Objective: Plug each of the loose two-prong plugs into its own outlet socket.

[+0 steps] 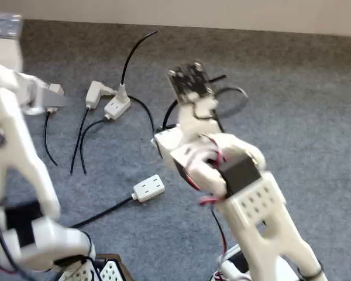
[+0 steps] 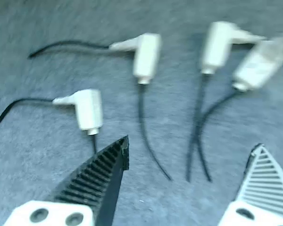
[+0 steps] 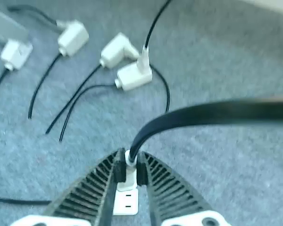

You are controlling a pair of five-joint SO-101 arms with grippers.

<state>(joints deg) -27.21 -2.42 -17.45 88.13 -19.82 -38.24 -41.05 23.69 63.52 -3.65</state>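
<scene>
My right gripper (image 3: 127, 172) is shut on a white two-prong plug (image 3: 130, 159) whose black cord (image 3: 212, 113) runs off to the side. Directly under it is a white outlet socket (image 3: 124, 203); I cannot tell whether the prongs are in its slots. In the high view this gripper (image 1: 165, 142) is at the table's middle. My left gripper (image 2: 184, 165) is open above the carpet, with a white socket already holding a plug (image 2: 88, 108) just beyond its black finger (image 2: 104, 174). The plugs (image 2: 146, 54) (image 2: 216, 43) farther off are already in sockets.
A socket (image 1: 117, 107) at the back holds a plug (image 3: 144, 59) with a cord curving away. Thin black cords (image 1: 79, 143) trail across the grey carpet between the arms. The left arm's base (image 1: 44, 240) stands at the front left.
</scene>
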